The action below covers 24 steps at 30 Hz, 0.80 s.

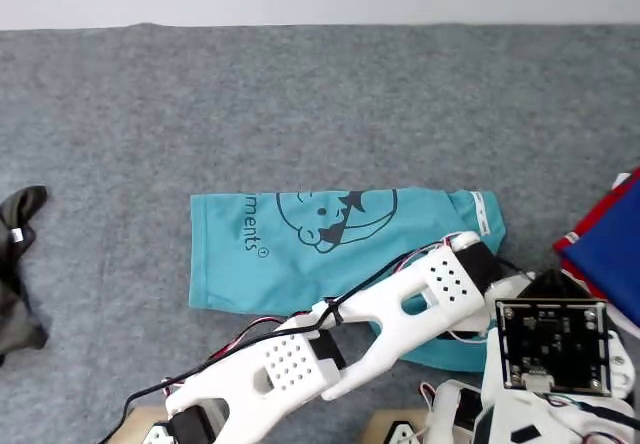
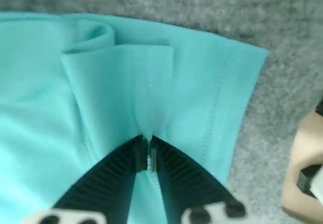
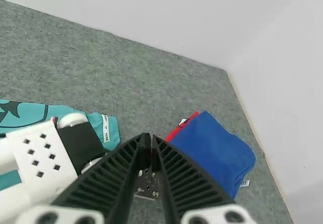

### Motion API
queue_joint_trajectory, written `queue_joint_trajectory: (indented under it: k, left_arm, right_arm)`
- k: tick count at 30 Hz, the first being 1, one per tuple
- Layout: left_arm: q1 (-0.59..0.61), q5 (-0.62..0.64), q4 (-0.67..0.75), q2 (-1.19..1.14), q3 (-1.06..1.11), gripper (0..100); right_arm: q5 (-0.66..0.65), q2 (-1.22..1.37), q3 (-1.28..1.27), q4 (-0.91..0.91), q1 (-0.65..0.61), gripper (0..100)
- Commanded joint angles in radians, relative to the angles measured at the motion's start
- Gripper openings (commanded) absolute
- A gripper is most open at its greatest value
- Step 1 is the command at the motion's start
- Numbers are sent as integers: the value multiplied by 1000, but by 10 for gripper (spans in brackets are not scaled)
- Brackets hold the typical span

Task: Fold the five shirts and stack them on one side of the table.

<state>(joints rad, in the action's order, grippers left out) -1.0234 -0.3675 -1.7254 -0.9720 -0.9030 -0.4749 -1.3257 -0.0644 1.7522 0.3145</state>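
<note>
The teal shirt (image 1: pixel 300 249) lies flat mid-table (image 1: pixel 300 84), a little toward the near edge, its collar end pointing at the right edge. The left claw (image 2: pixel 146 151) is closed tight on a raised pleat of it near a stitched hem, and the cloth bunches into soft ridges where the jaws meet. The right claw (image 3: pixel 148 153) hangs above the near right corner, its jaws together with nothing between them.

The shirt is probably thin knit: light, limp and slightly stretchy. It would sag from any single pinch and drag on the felt-like table top rather than slide. A hold at a seam or hem, where the layers are doubled, should slip less than one on the open panel. A second grip further along the same edge would likely keep the fold line straight.

A blue shirt (image 1: pixel 610 254) lies at the right edge and a dark shirt (image 1: pixel 18 264) is crumpled at the left edge.
</note>
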Motion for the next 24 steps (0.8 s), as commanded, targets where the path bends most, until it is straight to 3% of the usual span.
queue_joint_trajectory:
  k: [1,9,19,24]
  left_arm:
    - [32,-3,-29,101,-33,6]
    - [157,-5,-5,104,-35,6]
    - [279,-8,144,104,-30,9]
    - [284,-3,140,104,-36,131]
  right_arm:
    - [6,-1,0,36,10,11]
    - [6,-1,0,36,10,11]
    - [6,-1,0,36,10,11]
    - [6,-1,0,36,10,11]
